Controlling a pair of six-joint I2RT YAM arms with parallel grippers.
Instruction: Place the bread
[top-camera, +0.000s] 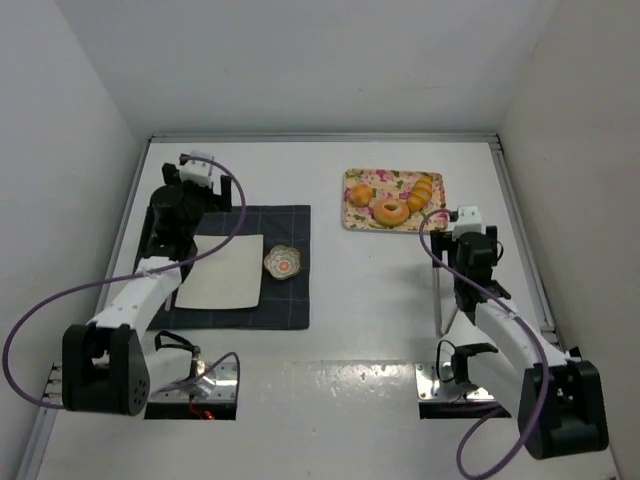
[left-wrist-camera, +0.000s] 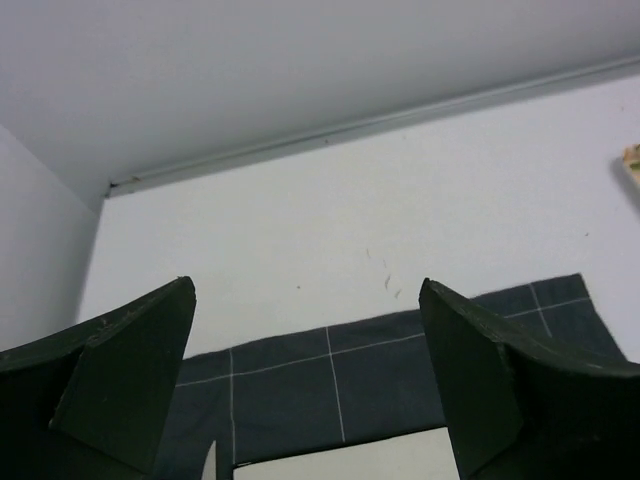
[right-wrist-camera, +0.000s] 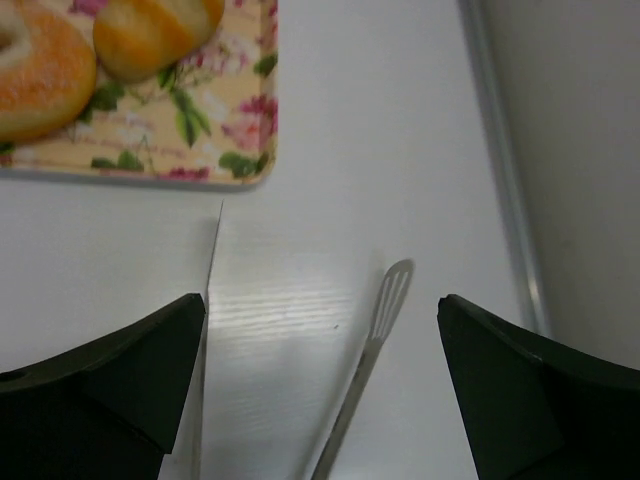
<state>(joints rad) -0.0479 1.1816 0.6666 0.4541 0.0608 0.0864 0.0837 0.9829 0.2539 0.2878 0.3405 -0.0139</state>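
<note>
The bread lies on a floral tray (top-camera: 352, 215) at the back right: a ring bagel (top-camera: 389, 211), a round bun (top-camera: 359, 194) and a long ridged roll (top-camera: 422, 190). The right wrist view shows the tray's near corner (right-wrist-camera: 180, 140) with the bagel (right-wrist-camera: 35, 70) and the roll (right-wrist-camera: 150, 30). My right gripper (top-camera: 470, 262) (right-wrist-camera: 320, 390) is open and empty, just in front of the tray and over metal tongs (right-wrist-camera: 375, 350). My left gripper (top-camera: 172, 232) (left-wrist-camera: 305, 400) is open and empty over the far edge of a white plate (top-camera: 222, 271) (left-wrist-camera: 350, 460).
The plate lies on a dark checked cloth (top-camera: 290, 300) (left-wrist-camera: 330, 370) at the left. A small scalloped dish (top-camera: 283, 262) with an orange centre sits on the cloth beside the plate. The tongs (top-camera: 440, 290) lie on the table by the right arm. White walls enclose the table.
</note>
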